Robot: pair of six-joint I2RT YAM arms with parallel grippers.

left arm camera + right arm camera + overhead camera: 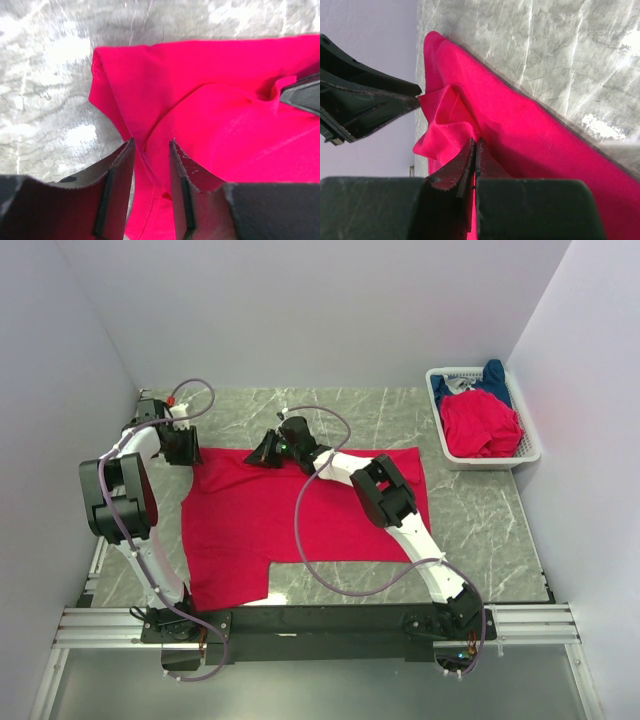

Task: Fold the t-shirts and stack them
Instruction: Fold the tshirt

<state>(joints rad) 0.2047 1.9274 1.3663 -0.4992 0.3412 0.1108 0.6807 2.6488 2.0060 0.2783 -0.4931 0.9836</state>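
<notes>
A bright red t-shirt (300,515) lies spread flat on the marble table. My left gripper (190,450) is at its far left corner. In the left wrist view the gripper (151,150) is open, its jaws standing either side of a fold of the red cloth (210,115). My right gripper (266,452) is at the shirt's far edge. In the right wrist view it (475,145) is shut on a bunched pinch of the red cloth (447,125), close to the left gripper's fingers (365,102). More shirts, red (480,425) and dark blue (493,378), lie in the basket.
A white mesh basket (531,448) stands at the back right against the right wall. Grey walls close in the table on the left, back and right. Bare marble (480,540) shows right of the spread shirt. Cables loop over both arms.
</notes>
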